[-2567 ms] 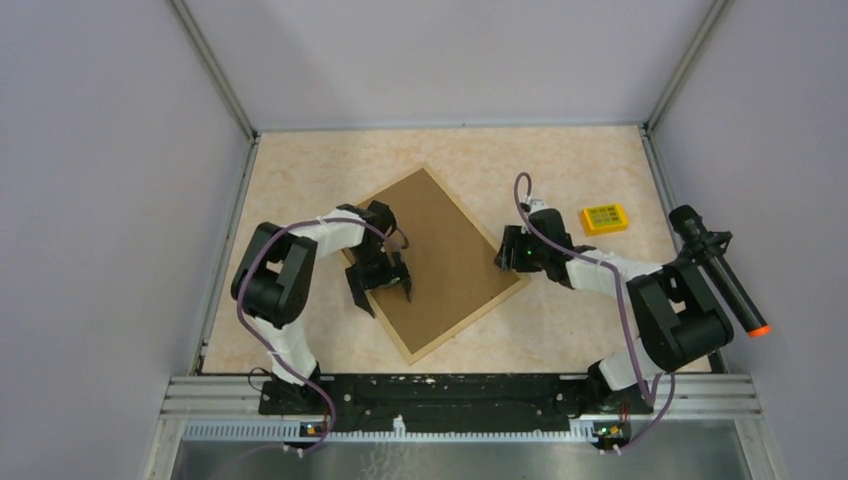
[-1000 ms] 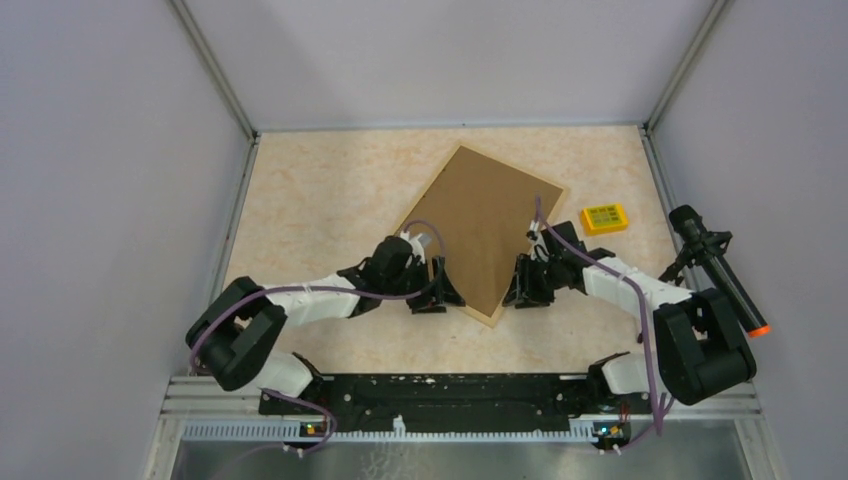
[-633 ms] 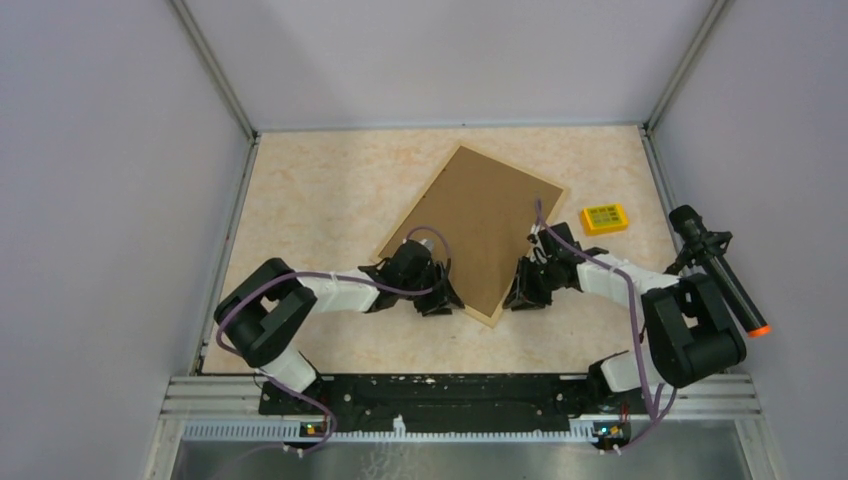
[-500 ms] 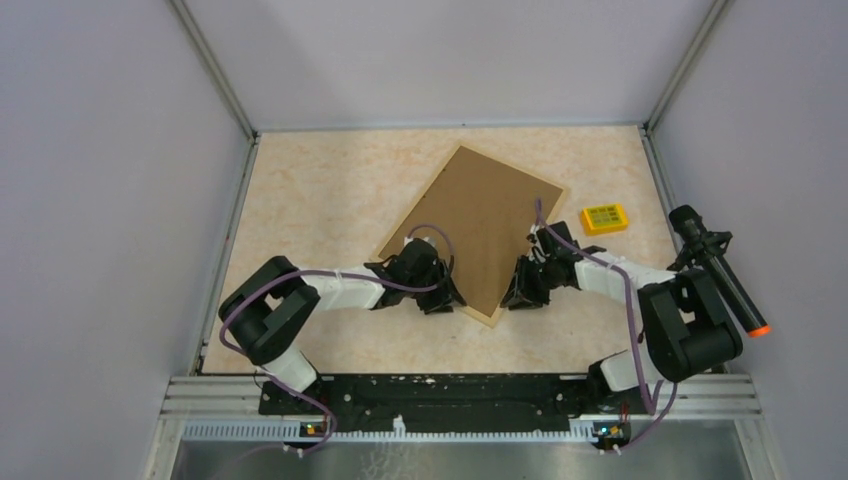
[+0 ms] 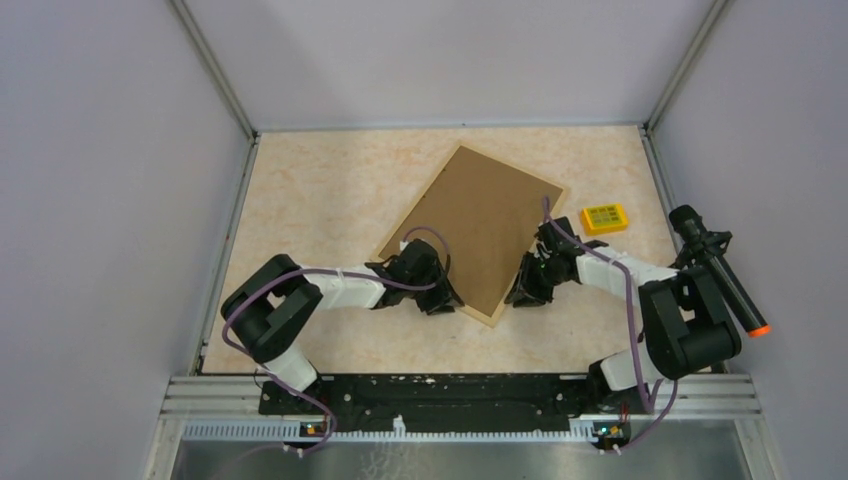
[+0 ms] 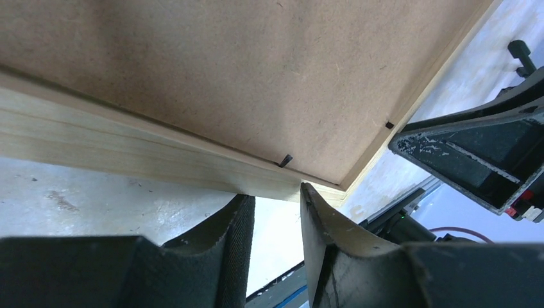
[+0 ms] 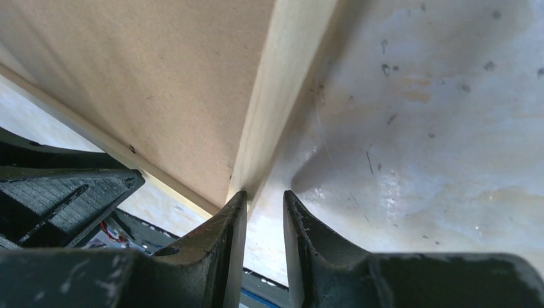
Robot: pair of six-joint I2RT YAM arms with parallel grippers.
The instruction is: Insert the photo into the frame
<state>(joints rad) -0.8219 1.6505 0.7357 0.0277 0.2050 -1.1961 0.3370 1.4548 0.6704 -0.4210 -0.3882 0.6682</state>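
The frame [image 5: 475, 225] lies back-up on the table, its brown board showing inside a light wood rim, one corner pointing toward me. The photo is hidden. My left gripper [image 5: 440, 300] sits low at the frame's near-left edge. In the left wrist view its fingertips [image 6: 277, 192] stand a narrow gap apart against the wood rail [image 6: 128, 144], and only table shows between them. My right gripper [image 5: 520, 292] is at the frame's right edge by the near corner. Its tips [image 7: 264, 194] are narrowly parted at the rail [image 7: 282, 96], with nothing seen between them.
A small yellow box [image 5: 605, 218] lies on the table right of the frame. A black cylinder with an orange tip [image 5: 720, 272] hangs by the right wall. Grey walls close in the table on three sides. Each wrist view shows the other gripper [image 6: 475, 154] across the corner.
The frame turned and shifted toward the back right before the last second. Since then the left gripper has closed in on its near-left edge and both grippers' jaws have narrowed.
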